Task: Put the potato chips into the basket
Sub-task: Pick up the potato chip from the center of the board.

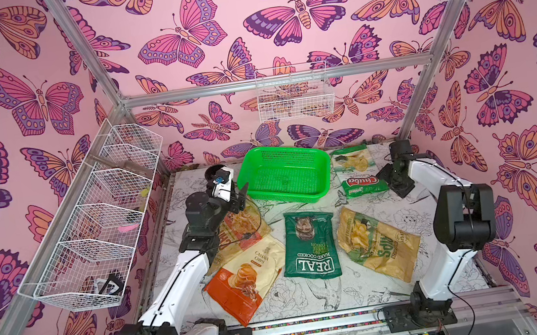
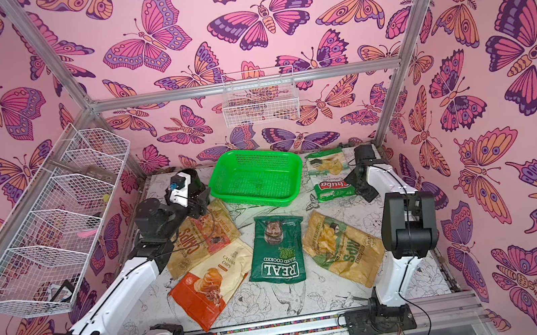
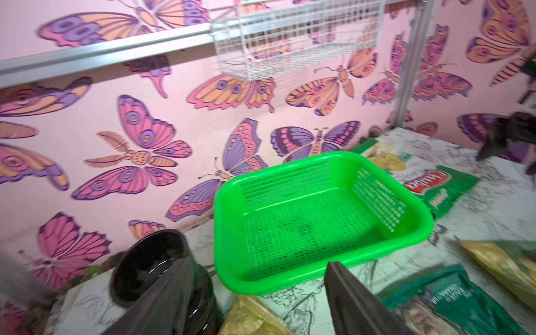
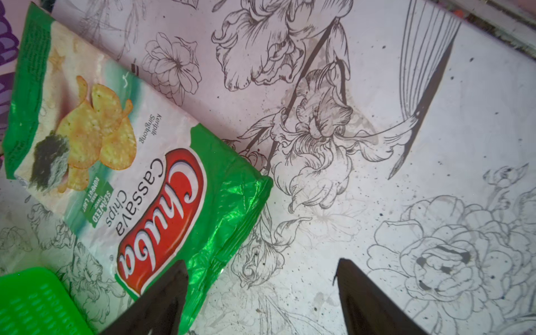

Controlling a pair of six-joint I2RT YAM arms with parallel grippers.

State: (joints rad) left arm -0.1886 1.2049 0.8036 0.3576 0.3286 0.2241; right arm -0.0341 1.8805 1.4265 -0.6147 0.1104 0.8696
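Basket (image 1: 284, 178), green perforated plastic, empty, at the far edge of the table (image 1: 312, 296); every position below is given from it.

Top views. Five chip bags lie flat on the table, none in the basket.
- Chuba bag (image 1: 355, 171): just beside the short side toward the right arm.
- REAL bag (image 1: 310, 243): near the long front side, marked "REAL HAND COOKED".
- Tan-green bag (image 1: 375, 242): beside the REAL bag, toward the right arm.
- Tan-orange bag (image 2: 199, 241): just beside the front corner toward the left arm, "CHIPS" legible.
- Cassava Chips bag (image 1: 246, 280): overlaps the last, farthest from the basket.
- Left gripper (image 1: 242, 198) hovers over the tan-orange bag at that corner.
- The right gripper (image 1: 390, 184) is at the Chuba bag's outer edge.

Left wrist view. Jaws stand wide apart with nothing between them; the basket is straight ahead.

Right wrist view. Jaws are wide apart and empty. One finger (image 4: 162, 301) is over the Chuba bag's green end, its mate over bare table. Legible: "Chuba Cassava chips", "Keripik Singkong", "SEAWEED", "RUMPUT LAUT".

Handling, judged. The bags are likely light and air-puffed, with slick crinkly film and brittle contents. Pinch the crimped end seam or a corner, not the belly.
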